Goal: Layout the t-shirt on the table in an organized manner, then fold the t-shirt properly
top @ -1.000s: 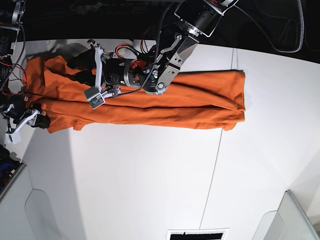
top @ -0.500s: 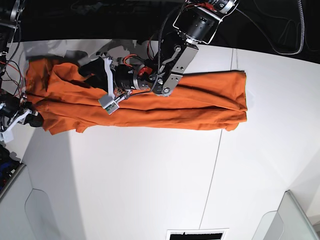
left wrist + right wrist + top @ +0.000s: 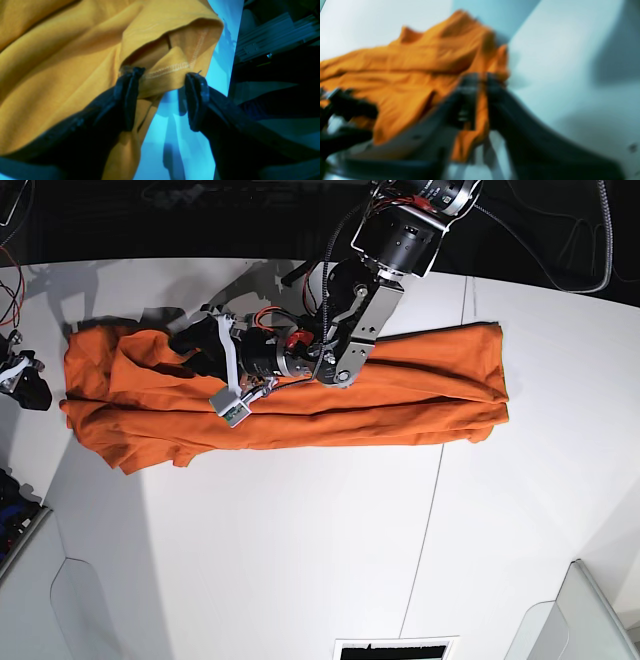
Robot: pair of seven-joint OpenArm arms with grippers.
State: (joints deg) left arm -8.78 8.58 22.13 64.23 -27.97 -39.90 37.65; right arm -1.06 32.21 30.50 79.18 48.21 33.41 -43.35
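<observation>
Table (image 3: 300, 560): one t-shirt (image 3: 400, 395), two arms.

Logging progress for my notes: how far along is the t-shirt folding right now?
Done: the t-shirt lies on the table as a long band, apparently folded lengthwise. In hand: the left gripper, jaws open, straddles a stitched hem at the band's rumpled end. Left: smoothing that end and folding the band crosswise. The right gripper is raised and nearly shut.

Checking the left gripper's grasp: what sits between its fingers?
In the left wrist view, the t-shirt's stitched hem fold sits between the open left gripper's fingers, with bare table beneath.
</observation>
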